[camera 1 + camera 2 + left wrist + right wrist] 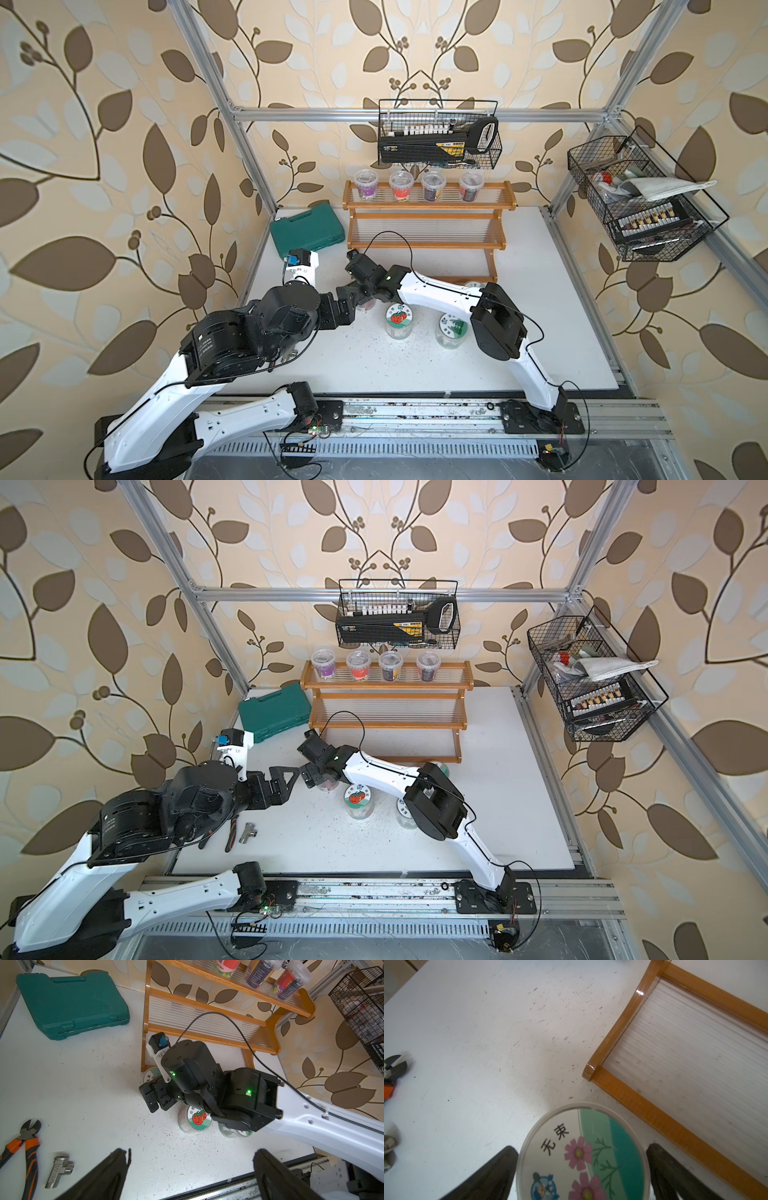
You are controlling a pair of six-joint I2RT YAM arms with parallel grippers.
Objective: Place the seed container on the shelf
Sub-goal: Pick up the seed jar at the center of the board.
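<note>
Over the white worktop, a top view gives four cups on the top tier of the shelf and at least three lidded containers in front of it. Left wrist: my left tool hangs spread, empty. Right wrist: my right tool, spread, straddles the flower-lidded seed container beside the shelf's front corner; I'd sink lower, centre, then pinch evenly.

- The left arm and right arm have white moulded shells between bulky black joint housings.
- A thin black cable runs behind the right gripper.
- Green lights glow on the housings behind it.
- A white camera bracket beside it has silver screws and a blue plug.
- Its fingers are black and tapered.
</note>
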